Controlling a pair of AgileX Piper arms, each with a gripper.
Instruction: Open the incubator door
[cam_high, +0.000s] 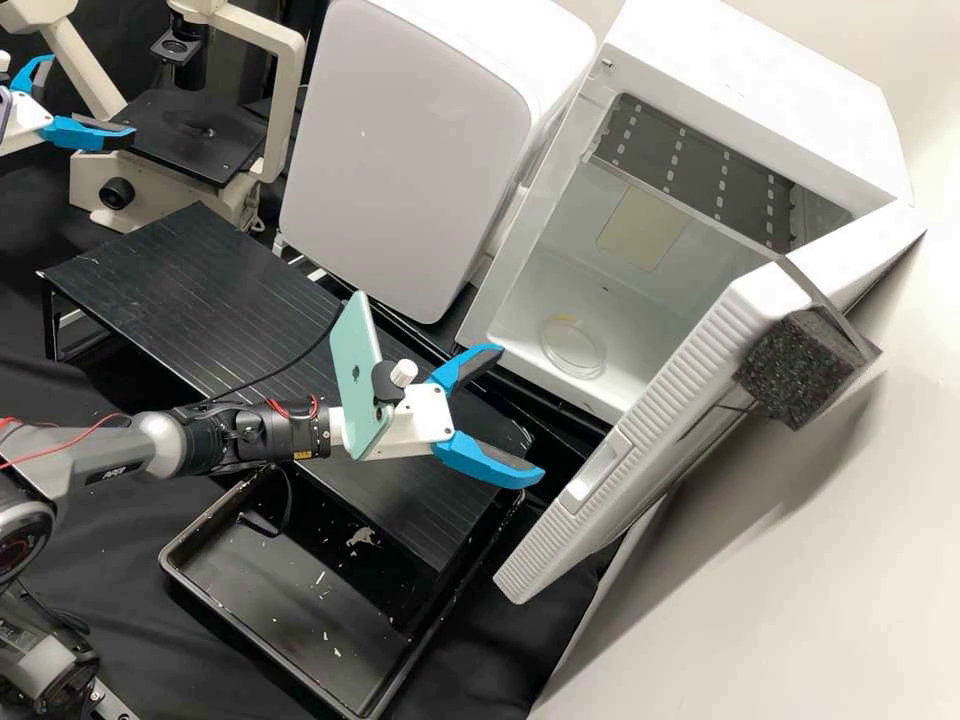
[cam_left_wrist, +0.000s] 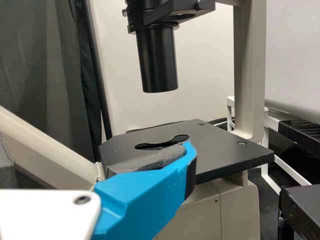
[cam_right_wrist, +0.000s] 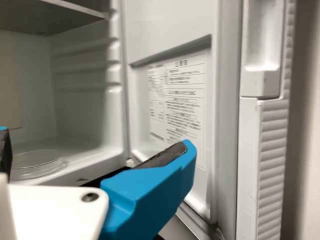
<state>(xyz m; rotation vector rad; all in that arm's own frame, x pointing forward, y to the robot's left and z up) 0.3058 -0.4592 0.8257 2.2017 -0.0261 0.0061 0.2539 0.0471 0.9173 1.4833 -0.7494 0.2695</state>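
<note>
Right hand (cam_high: 520, 413), open door (cam_high: 668, 400) (edge seemingly apart)

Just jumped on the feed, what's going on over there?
The incubator door stands wide open, showing a petri dish on the floor inside. The right tool is in front of the opening, fingers spread, gripping nothing. The left tool is by the microscope, also open and empty. Nothing is being handled right now, and the door looks to be where the task wants it.

Black bench (cam_high: 140, 630), tray (cam_high: 265, 600) (flecked), microscope (cam_high: 155, 185)
</note>
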